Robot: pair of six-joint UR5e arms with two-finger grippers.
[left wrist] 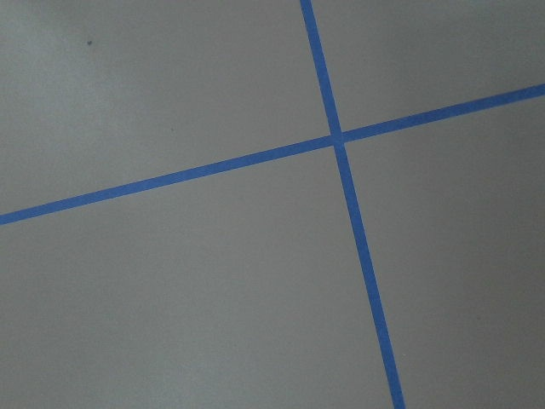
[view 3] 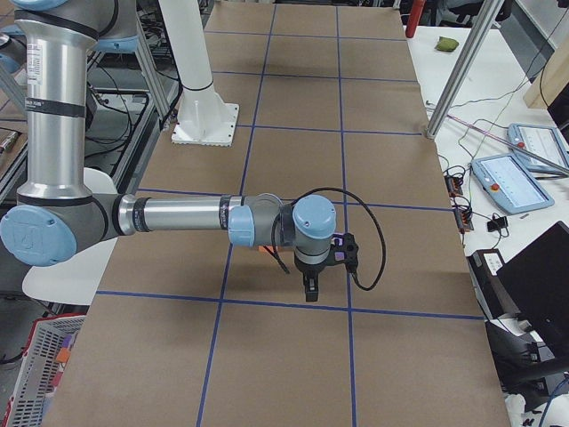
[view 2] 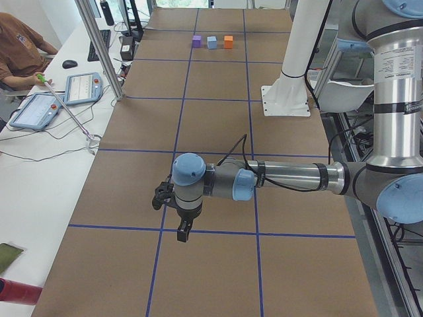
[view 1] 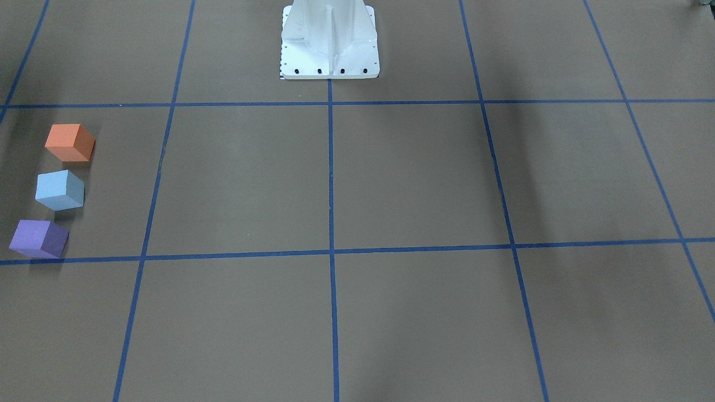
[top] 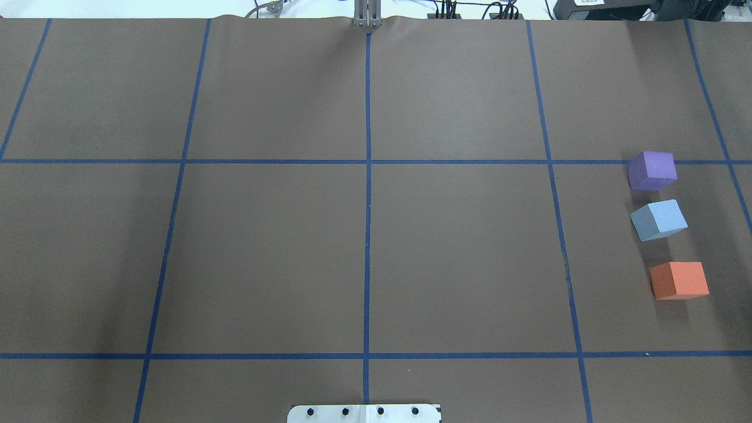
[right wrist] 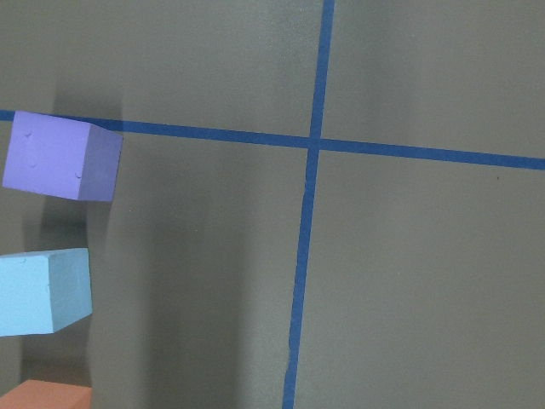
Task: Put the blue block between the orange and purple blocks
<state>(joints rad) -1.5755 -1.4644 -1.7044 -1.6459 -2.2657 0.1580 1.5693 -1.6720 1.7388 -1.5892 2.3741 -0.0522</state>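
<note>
The blue block [top: 659, 220] rests on the counter [top: 458, 252] between the purple block [top: 651, 170] and the orange block [top: 679, 280]. The three form a short row at the robot's right end of the counter. No block touches another; a narrow gap of bare counter shows on each side of the blue one. The blue block sits slightly rotated against its neighbours. The purple block lies just beside a line of the blue tape grid [top: 368, 235], on the side toward the robot.

Nothing holds or touches any block. In the exterior right view the right end effector [view 3: 309, 292] hangs pointing down over the counter, close to a tape line, with the arm stretched out level above the row. Whether it is open or closed cannot be told from that view. The right wrist camera shows the purple and blue blocks and an edge of the orange one at its left margin; no fingers appear in it.

The left end effector [view 2: 182, 232] hangs pointing down, well apart from the blocks. Its state cannot be told either. The left wrist camera shows only a tape crossing.

The white pedestal [view 1: 329, 42] stands at the robot's edge of the counter.
</note>
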